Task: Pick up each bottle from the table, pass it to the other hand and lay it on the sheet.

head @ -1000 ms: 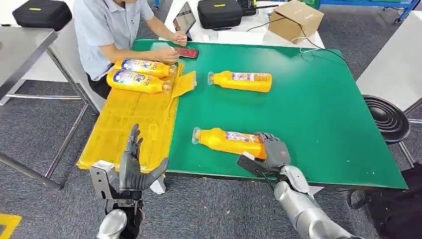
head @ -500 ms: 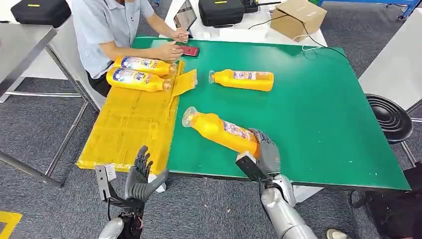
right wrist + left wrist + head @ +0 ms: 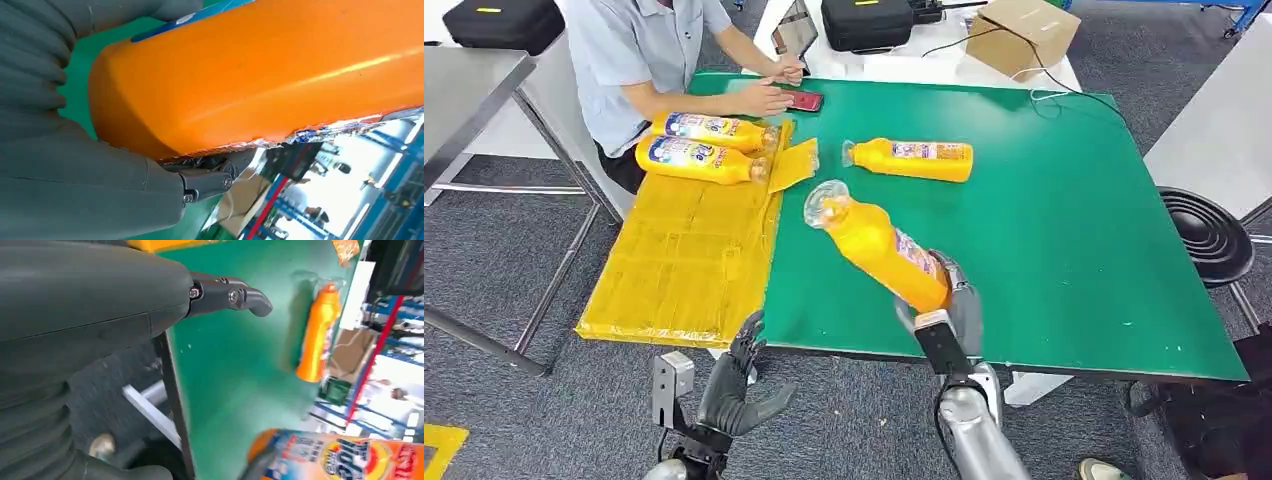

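My right hand [image 3: 956, 305] grips the base of an orange bottle [image 3: 882, 250] and holds it lifted above the green table [image 3: 1064, 230], clear cap tilted up and to the left. The right wrist view has the bottle's orange body [image 3: 260, 70] pressed against the hand [image 3: 100, 165]. My left hand [image 3: 736, 385] hangs below the table's near edge, fingers apart, holding nothing. Another orange bottle [image 3: 914, 159] lies on the table farther back. Two more bottles [image 3: 704, 145] lie at the far end of the yellow sheet [image 3: 674, 260]. The left wrist view catches the held bottle's label [image 3: 345, 457] and the lying bottle [image 3: 317, 335].
A person [image 3: 639, 60] sits at the far left corner, hand beside a red phone [image 3: 802, 101]. A cardboard box [image 3: 1022, 35] and black cases [image 3: 864, 22] stand behind the table. A black stool [image 3: 1207, 238] is to the right. A grey table [image 3: 464, 90] stands left.
My right hand has lifted the bottle off the table and swung its cap upward. My left hand dropped lower and shifted right, below the table edge.
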You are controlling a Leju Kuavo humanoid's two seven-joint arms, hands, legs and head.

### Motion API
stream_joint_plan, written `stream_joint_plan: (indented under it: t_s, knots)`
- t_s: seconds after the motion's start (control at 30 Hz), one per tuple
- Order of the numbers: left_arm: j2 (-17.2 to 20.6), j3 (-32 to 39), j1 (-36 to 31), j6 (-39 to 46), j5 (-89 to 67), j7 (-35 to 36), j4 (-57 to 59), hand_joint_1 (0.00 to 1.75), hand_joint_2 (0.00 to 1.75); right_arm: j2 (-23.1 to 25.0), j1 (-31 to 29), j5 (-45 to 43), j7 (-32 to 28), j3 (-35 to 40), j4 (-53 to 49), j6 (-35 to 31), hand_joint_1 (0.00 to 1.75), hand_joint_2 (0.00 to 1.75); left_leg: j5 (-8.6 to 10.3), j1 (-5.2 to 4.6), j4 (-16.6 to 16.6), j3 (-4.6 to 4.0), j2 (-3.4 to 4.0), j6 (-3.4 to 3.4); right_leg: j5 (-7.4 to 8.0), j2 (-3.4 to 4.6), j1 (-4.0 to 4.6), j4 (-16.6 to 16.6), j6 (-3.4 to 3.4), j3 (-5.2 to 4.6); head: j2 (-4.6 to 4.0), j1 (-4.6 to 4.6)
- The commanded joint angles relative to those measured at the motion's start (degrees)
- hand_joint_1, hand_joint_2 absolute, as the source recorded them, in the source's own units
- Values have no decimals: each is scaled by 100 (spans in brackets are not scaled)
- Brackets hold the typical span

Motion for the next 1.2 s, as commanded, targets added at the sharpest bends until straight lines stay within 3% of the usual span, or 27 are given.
stream_joint_plan:
  t_s: [0.03, 0.17, 0.2, 0.53, 0.67, 0.83, 1.2]
  knots:
    - [300, -161, 198, -15, 58, -183, -652, 0, 175, 172, -138, 416, -142, 1434, 745, 650, 175, 175, -9, 5, -3, 25, 15, -5, -4, 9, 7, -6, -9, 23, 0, 2]
    - [288, -126, 222, -22, 58, -181, -768, 0, 175, 328, -104, 437, -217, 1604, 764, 676, 175, 175, -13, 6, -4, 37, 18, -6, -8, 10, 8, -7, -12, 34, 0, 2]
    - [229, -120, 139, -77, 66, -184, -872, 0, 175, 484, -212, 485, -229, 2033, 840, 729, 175, 175, -10, 6, -2, 20, 22, -6, -3, 18, 8, -4, -10, 16, 0, 0]
    - [-182, 310, 11, 14, 557, -329, -995, 0, 175, 546, -383, 450, -377, 2769, 1193, 839, 175, 175, -1, 4, -4, 7, -2, -2, -3, -3, 0, -3, -6, 10, 0, 2]
    - [-185, 308, 13, -3, 579, -330, -1002, 0, 175, 548, -393, 444, -382, 2789, 1209, 834, 175, 175, -4, 6, -6, 21, -6, -3, -7, -8, 2, -6, -9, 26, 0, 2]
    - [-44, 120, 9, -741, 968, -373, -1038, 0, 175, 557, -550, 361, -314, 3049, 1409, 947, 175, 175, -2, 4, -7, 14, -3, -3, -5, -4, 1, -5, -7, 17, 0, 2]
    - [-13, 68, 34, -1081, 878, -516, -1194, 0, 175, 569, -637, 386, -247, 3102, 1704, 1013, 175, 175, 0, 4, -5, 10, -7, -1, -4, -8, 2, -5, -5, 13, 0, 2]
